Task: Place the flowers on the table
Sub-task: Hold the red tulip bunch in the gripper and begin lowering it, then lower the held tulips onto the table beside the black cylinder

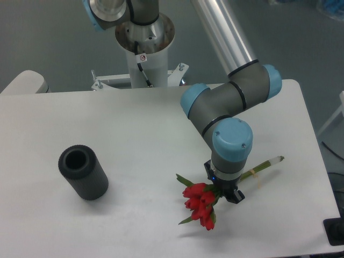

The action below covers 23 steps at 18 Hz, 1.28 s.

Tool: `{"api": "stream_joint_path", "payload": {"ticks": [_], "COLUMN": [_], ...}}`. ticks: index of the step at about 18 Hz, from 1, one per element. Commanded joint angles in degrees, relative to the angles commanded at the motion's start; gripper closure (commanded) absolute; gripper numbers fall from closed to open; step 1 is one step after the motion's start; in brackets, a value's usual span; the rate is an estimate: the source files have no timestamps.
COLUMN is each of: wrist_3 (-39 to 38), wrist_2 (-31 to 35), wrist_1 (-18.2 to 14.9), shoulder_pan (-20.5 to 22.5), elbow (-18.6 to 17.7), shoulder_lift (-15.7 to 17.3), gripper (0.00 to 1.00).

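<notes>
The flowers (200,204) are a small bunch of red blooms with green leaves. They lie low over the white table (134,134) at the front right. Their thin green stems run up and to the right, ending in a pale tip (275,159). My gripper (224,191) points down right over the stems, just behind the blooms. The blue-capped wrist hides most of the fingers and the part of the stems beneath them. I cannot make out whether the jaws press on the stems or stand apart from them.
A dark grey hollow cylinder (83,172) stands upright at the front left. The arm's base column (144,51) stands at the table's back edge. The right table edge is near the stem tip.
</notes>
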Motion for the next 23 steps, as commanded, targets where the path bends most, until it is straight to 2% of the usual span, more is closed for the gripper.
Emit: {"api": "stream_joint_path", "payload": {"ticks": [10, 16, 21, 23], "wrist_3": [-1.23, -3.87, -5.09, -5.71], "wrist_2": [0.97, 0.27, 0.26, 0.09], "wrist_1": [-0.62, -0.7, -0.53, 0.0], "shoulder_pan": [-0.35, -0.26, -0.53, -0.53], "elbow": [-1.76, -5.36, -6.59, -8.87], "shoulder_lift": [1.06, 2.81, 2.82, 3.43], "gripper": [0.92, 0.96, 0.95, 0.95]}}
